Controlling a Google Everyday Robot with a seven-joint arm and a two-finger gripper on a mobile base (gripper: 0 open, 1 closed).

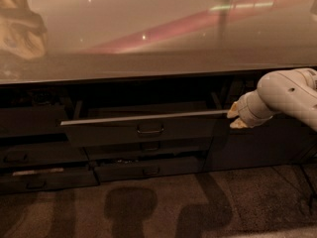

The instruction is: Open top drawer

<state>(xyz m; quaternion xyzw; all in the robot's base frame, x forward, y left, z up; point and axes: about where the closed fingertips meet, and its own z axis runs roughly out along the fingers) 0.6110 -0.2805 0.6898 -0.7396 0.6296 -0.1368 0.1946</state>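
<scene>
On your left, a tan reflection of the robot shows in the glossy counter (148, 38). Under the counter's middle, the top drawer (114, 133) stands partly out. Its pale top edge shows, its handle (150, 130) sits at the center, and 2 narrower drawers (148, 170) lie beneath it. At the drawer's right end you see the gripper (235, 119), just beside the top edge; you cannot tell whether it grips anything.

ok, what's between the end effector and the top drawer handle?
Just bare front of the top drawer, from handle to the end effector at its right end; camera view.
</scene>
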